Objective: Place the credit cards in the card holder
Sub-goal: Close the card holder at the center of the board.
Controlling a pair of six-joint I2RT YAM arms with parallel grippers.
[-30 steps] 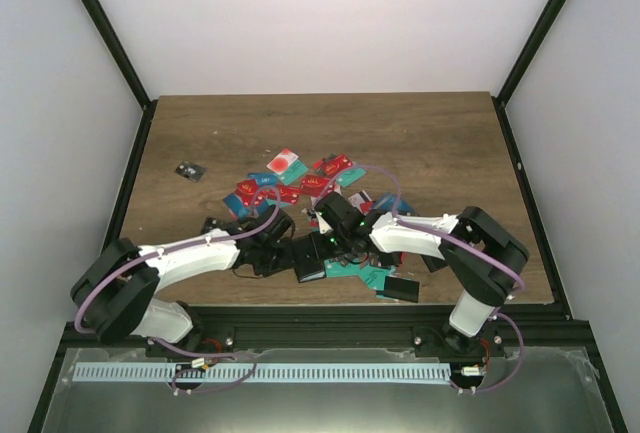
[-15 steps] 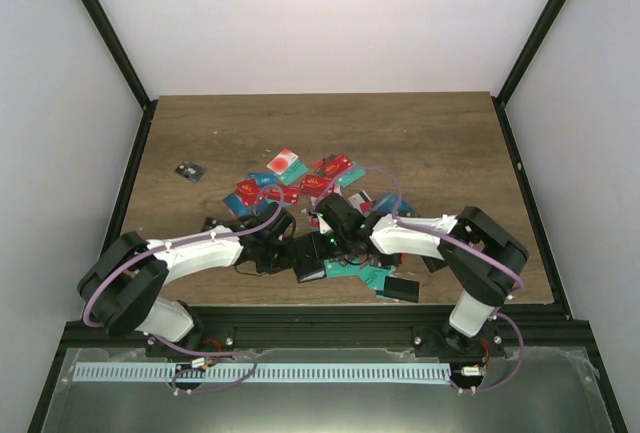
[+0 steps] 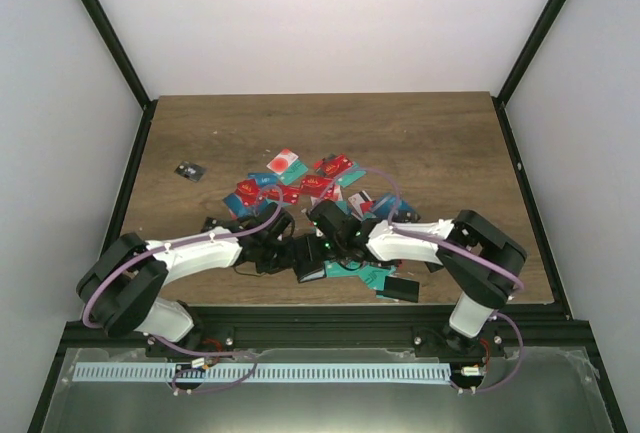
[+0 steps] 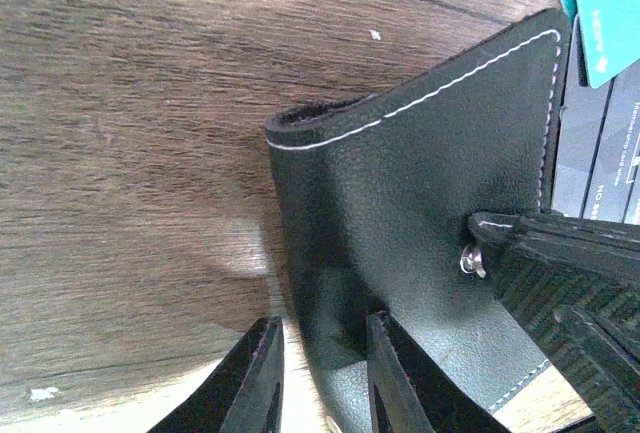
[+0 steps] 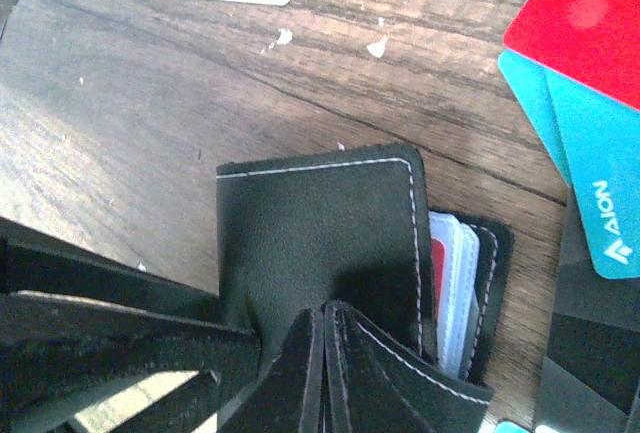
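Card holder [image 5: 310, 233], cards [image 5: 452, 273] inside half-hidden, edge between left end effector's part-open jaws; right end effector [image 5: 325, 318] closed atop.

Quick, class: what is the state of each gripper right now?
Left gripper: jaws straddle the card holder edge; grip cannot be told.
Right gripper: shut, tips on the card holder.
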